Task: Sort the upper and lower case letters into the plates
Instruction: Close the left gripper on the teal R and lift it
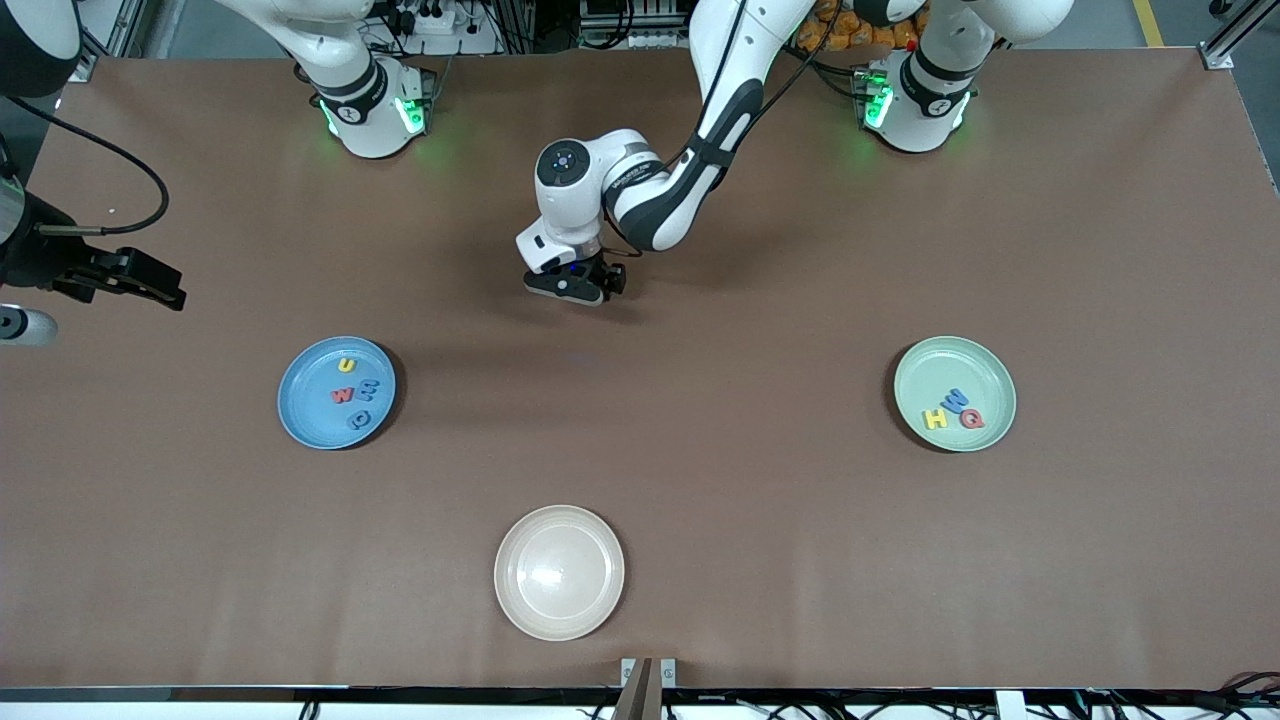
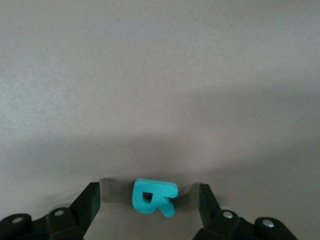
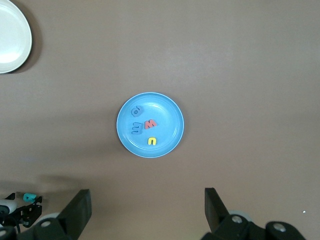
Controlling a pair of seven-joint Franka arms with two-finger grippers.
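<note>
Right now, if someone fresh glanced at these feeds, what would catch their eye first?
Probably the left pincer low over bare brown table near the middle, open fingers flanking a small teal foam letter without touching it. Next, the sky blue round plate toward the right arm's end, holding four colourful letters, and the pale mint green plate toward the left arm's end, holding three. The right pincer waits open, high over the blue plate.

Brown table (image 1: 760,560) bears blue plate (image 1: 300,410), green plate (image 1: 925,360), cream plate (image 1: 559,571), teal letter (image 2: 154,196).
</note>
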